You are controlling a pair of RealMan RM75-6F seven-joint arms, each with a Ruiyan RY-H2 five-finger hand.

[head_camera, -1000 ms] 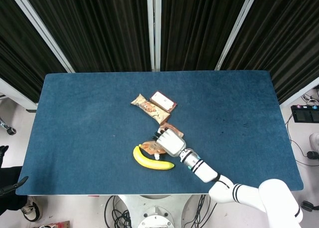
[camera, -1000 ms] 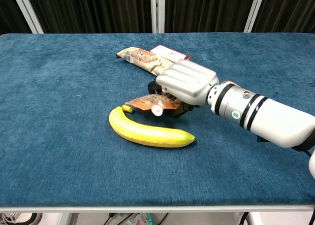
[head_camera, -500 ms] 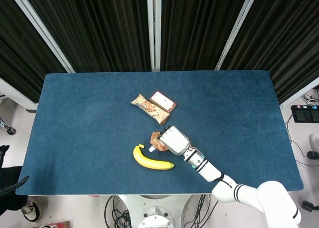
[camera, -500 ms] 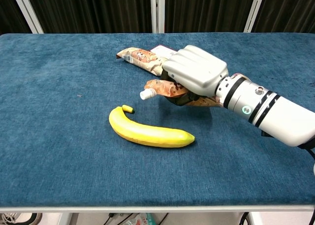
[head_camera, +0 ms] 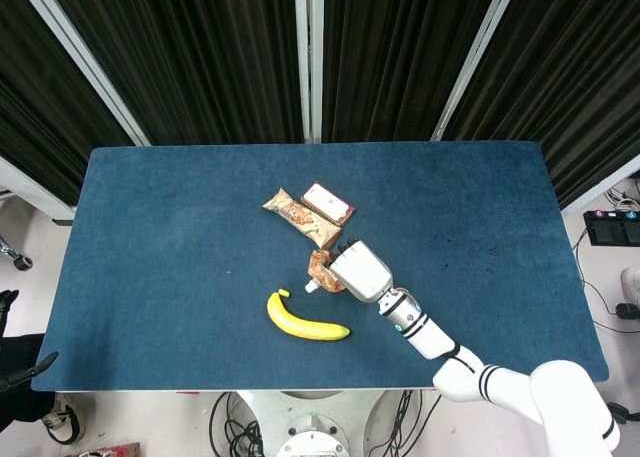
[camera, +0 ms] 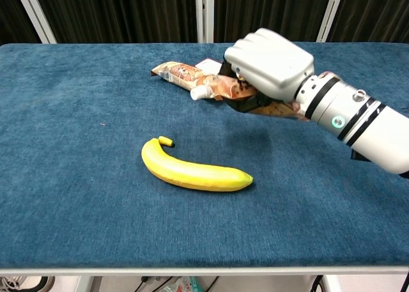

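- Chest view is showing us the near ground first: a curved yellow banana [camera: 192, 169] is lying on the blue carpeted table [camera: 77, 196], with nothing touching it.
- Above and beyond the banana, we are seeing the white right hand [camera: 271, 65] hanging over the table, its fingers wrapping around a crumpled orange-brown spouted pouch with a white cap [camera: 220, 87]. The pouch is riding clear of the cloth, cap pointing toward the robot's left.
- We are judging the step as a lift or carry: the pouch is grasped and off the surface, so the pick looks done and a placing is left.
- Moving it onward is calling for a steady grip, since the soft pouch is held by its body and could slip or sag.
- Farther back, a tan printed snack-bar wrapper [camera: 182, 73] is lying flat, and a small red-and-white flat packet [camera: 214, 66] is sitting just behind it, partly hidden by the hand.
- From the head view we are finding the same hand [head_camera: 360, 271] between banana [head_camera: 305, 319] and wrapper [head_camera: 298, 217].
- We are seeing the left hand only partly, at the left edge of the head view.
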